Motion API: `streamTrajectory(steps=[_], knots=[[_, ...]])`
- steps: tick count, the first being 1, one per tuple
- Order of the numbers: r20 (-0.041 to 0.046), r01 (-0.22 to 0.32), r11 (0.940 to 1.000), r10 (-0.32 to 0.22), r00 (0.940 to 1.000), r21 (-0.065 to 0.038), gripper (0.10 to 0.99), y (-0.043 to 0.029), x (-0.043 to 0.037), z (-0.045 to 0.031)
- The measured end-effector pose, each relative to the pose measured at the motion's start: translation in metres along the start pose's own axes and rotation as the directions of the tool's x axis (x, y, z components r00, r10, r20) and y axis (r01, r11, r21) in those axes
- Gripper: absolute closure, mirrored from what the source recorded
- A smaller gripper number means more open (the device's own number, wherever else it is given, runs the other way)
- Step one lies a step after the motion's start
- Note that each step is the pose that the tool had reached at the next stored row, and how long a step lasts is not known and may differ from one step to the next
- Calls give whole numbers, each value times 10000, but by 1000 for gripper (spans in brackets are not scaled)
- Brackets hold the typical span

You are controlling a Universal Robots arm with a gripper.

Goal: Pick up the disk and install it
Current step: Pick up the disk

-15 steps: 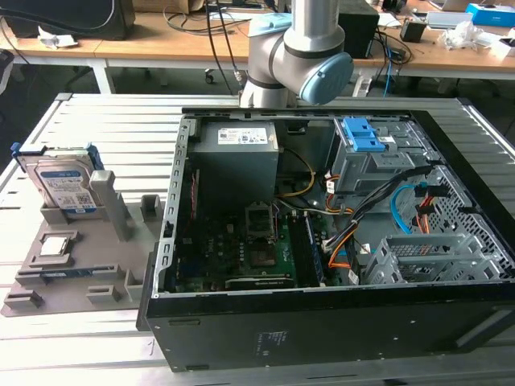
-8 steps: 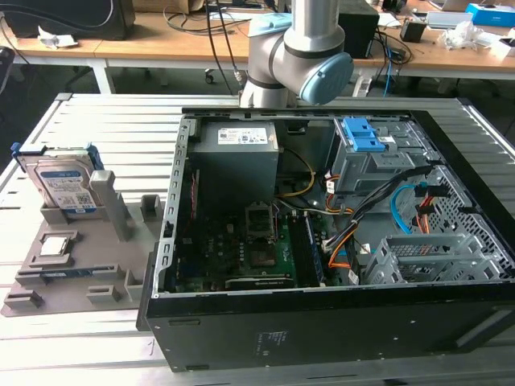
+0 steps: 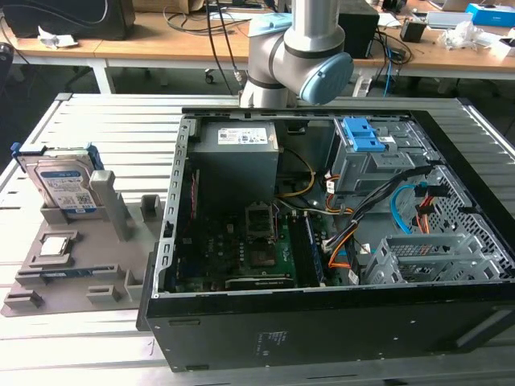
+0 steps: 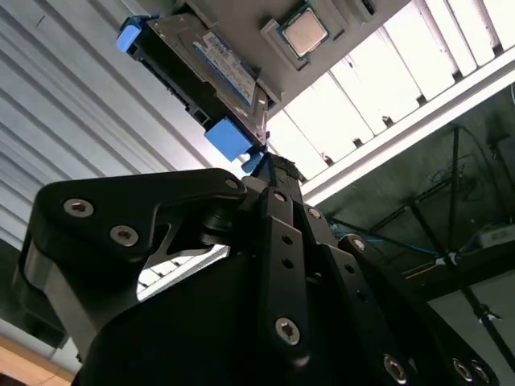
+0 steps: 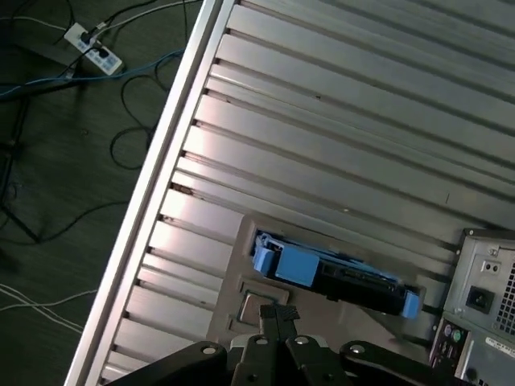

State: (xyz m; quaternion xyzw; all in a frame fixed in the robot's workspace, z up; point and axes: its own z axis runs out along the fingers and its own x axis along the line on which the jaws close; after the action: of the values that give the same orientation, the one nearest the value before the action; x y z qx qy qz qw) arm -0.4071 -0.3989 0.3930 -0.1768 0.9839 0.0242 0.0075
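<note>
The disk stands on edge in a grey holder on the exterior view's left, its white-and-blue label facing the camera and a blue bracket around it. The second wrist view has the disk beyond my gripper. In the first wrist view the disk is seen edge-on with its blue bracket. My gripper hangs well above the holder, apart from the disk. It is shut, with nothing between its fingers.
A square silver CPU chip lies in the holder in front of the disk. The open computer case takes up the middle and right of the slatted table, with a blue-topped drive cage at its back. The arm's elbow is behind the case.
</note>
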Motion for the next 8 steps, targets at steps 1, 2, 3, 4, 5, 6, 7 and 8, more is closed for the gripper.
streamTrajectory(steps=[1,2,3,4,5,6,7,8], knots=[[-10,218,9998,-218,9998,-5,980,0,0,0],[-18,417,9991,-417,9991,-10,980,0,0,0],[-28,641,9979,-641,9979,-16,980,0,0,0],[-34,768,9970,-768,9970,-19,980,0,0,0],[-39,886,9961,-886,9961,-22,980,0,0,0],[-50,1155,9933,-1155,9933,-30,980,0,0,0],[-57,1310,9914,-1310,9914,-34,980,0,0,0],[-62,1420,9899,-1420,9898,-38,980,0,0,0]])
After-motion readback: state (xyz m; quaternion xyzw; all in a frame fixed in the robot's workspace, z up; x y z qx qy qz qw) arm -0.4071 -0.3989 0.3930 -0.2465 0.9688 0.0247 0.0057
